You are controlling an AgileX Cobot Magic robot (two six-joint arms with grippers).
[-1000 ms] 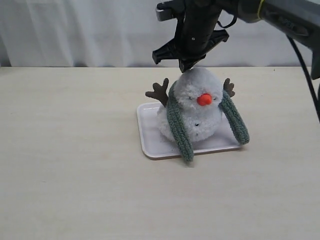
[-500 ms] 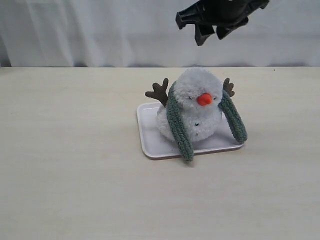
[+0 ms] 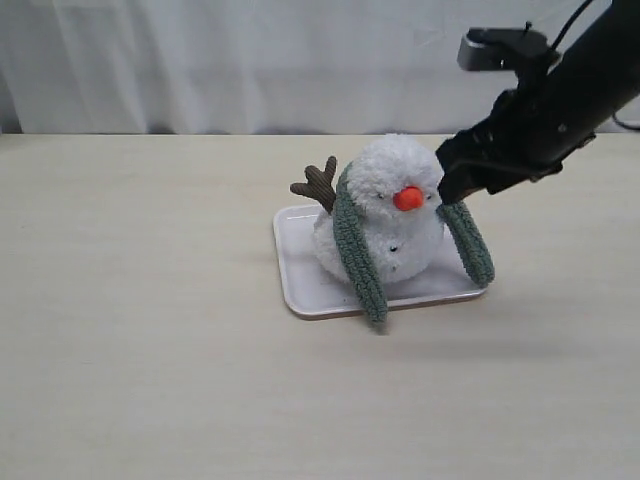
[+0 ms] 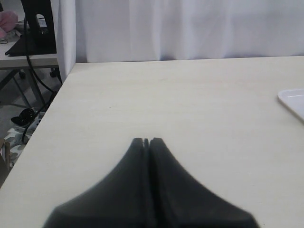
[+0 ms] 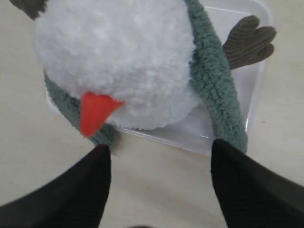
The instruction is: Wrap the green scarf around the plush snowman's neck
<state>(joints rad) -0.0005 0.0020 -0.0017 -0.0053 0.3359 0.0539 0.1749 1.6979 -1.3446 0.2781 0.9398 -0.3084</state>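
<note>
The white plush snowman (image 3: 385,215) sits upright on a white tray (image 3: 300,285), orange nose (image 3: 408,198) facing forward. The green scarf (image 3: 355,255) lies behind its neck. Both ends hang down the front, one on the left and one on the right (image 3: 468,240). My right gripper (image 3: 450,190) hovers open just above the right scarf end, beside the head. The right wrist view looks down between my open right gripper (image 5: 159,149) at the head (image 5: 118,57), the scarf (image 5: 213,80) and a twig arm (image 5: 249,40). My left gripper (image 4: 146,140) is shut and empty over bare table.
A brown twig arm (image 3: 318,185) sticks out on the snowman's left. A corner of the tray (image 4: 292,99) shows in the left wrist view, with the table's edge (image 4: 57,95) and clutter beyond it. A white curtain (image 3: 250,60) backs the table.
My right gripper rose from the top of the snowman's head, then swung right and down to the right scarf end. The snowman and the scarf stayed put.
</note>
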